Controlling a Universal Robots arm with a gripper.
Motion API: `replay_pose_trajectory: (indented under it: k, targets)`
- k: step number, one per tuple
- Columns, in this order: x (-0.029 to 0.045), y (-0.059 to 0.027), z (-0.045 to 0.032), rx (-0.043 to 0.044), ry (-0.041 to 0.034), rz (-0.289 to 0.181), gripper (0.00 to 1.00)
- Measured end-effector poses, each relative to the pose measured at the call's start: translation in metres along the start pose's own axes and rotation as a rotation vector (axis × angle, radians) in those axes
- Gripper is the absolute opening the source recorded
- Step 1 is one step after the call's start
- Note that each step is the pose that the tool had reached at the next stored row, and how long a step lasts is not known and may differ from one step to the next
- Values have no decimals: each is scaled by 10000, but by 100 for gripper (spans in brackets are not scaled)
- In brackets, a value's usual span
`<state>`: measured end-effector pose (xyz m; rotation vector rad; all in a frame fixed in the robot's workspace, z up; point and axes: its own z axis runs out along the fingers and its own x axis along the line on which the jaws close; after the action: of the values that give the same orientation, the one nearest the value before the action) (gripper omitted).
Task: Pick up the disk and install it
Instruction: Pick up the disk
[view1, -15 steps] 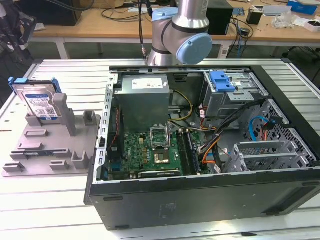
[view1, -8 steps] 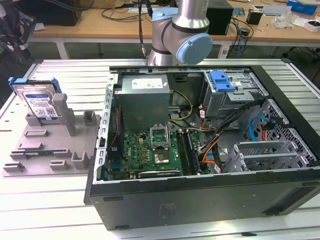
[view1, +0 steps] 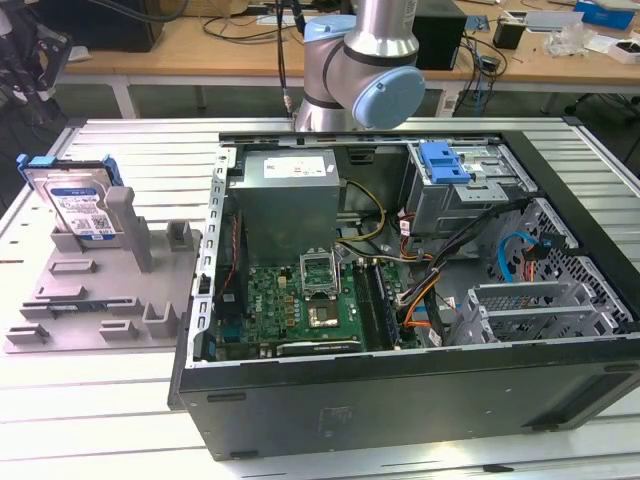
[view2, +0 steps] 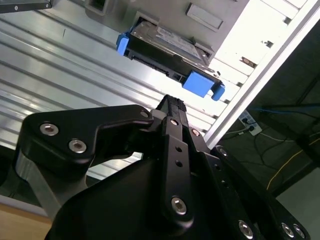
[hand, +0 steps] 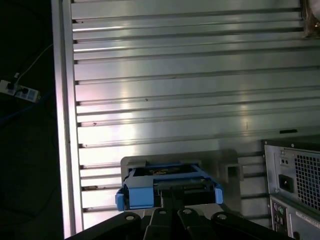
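Note:
The disk (view1: 78, 205) is a silver drive with a white-and-blue label in a blue carrier. It stands on edge in a slot of the grey fixture (view1: 100, 310), at the exterior view's left. In both wrist views I look at its upper edge, disk (view2: 167, 47) and disk (hand: 167, 181), with the blue carrier ends at either side. My gripper (view2: 172, 101) hangs over it, its black fingers together and nothing between them. A gap separates the gripper (hand: 170, 194) from the disk.
The open computer case (view1: 400, 400) lies beside the fixture, on the exterior view's right. Inside are the grey power-supply box (view1: 288, 195), the motherboard (view1: 300, 300) and a drive bay with a bare blue latch piece (view1: 445, 160). The ribbed metal table (hand: 175, 75) ends close to the fixture.

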<state>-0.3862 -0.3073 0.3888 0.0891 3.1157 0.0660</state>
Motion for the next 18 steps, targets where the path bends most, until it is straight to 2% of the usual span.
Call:
replay_pose_trajectory:
  k: [5, 10, 16, 18]
  targets:
    - [0, -1, 4, -22, 74, -992, 11]
    - [0, -1, 12, -56, 217, -2600, 11]
    - [0, -2, 23, -85, 345, -4066, 11]
    - [1, -2, 29, -94, 387, -4609, 24]
